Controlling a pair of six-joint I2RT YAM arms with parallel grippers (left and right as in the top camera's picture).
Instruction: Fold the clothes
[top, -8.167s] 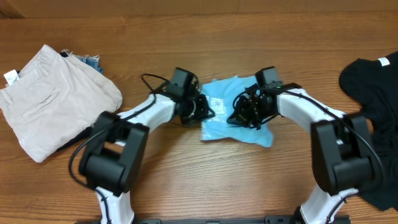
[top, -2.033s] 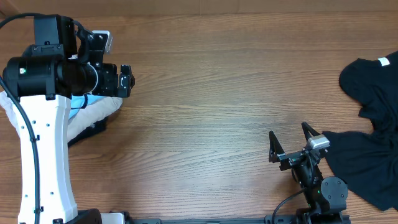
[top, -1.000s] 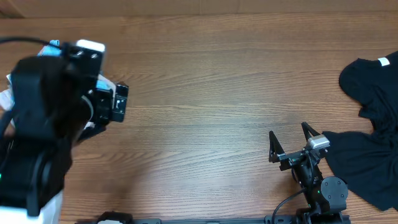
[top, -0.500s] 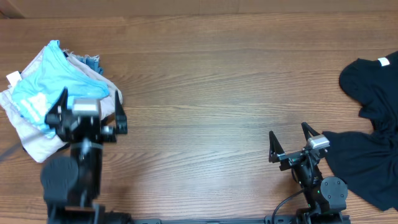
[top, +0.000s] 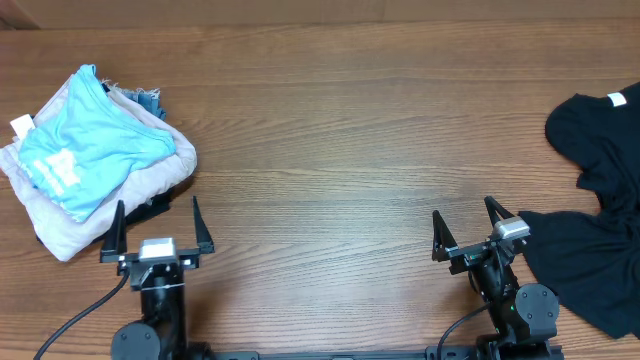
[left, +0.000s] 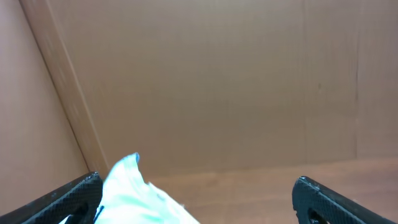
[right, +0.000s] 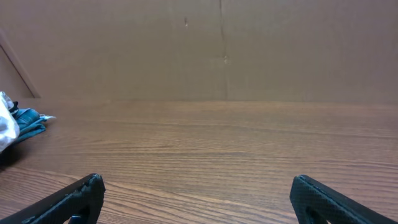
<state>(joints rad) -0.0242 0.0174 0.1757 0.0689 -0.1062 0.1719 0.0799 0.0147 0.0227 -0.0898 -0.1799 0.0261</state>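
A folded light blue T-shirt (top: 88, 152) with white lettering lies on top of a stack of folded clothes at the far left; its edge shows low in the left wrist view (left: 134, 196). A crumpled black T-shirt (top: 598, 190) with a white neck label lies at the right edge. My left gripper (top: 157, 222) is still moving back toward the front edge, just in front of the stack, open and empty. Parked at the front right, my right gripper (top: 466, 226) is open and empty too, just left of the black shirt.
Under the blue shirt sit folded beige trousers (top: 45, 215) and a darker garment (top: 150, 98). A brown cardboard wall (right: 224, 50) closes the table's far side. Bare wooden tabletop (top: 340, 160) stretches between the stack and the black shirt.
My left arm has let the blue shirt lie on the stack and is still pulling back to its parked pose at the front edge. The right arm has opened and pulled back to its parked pose.
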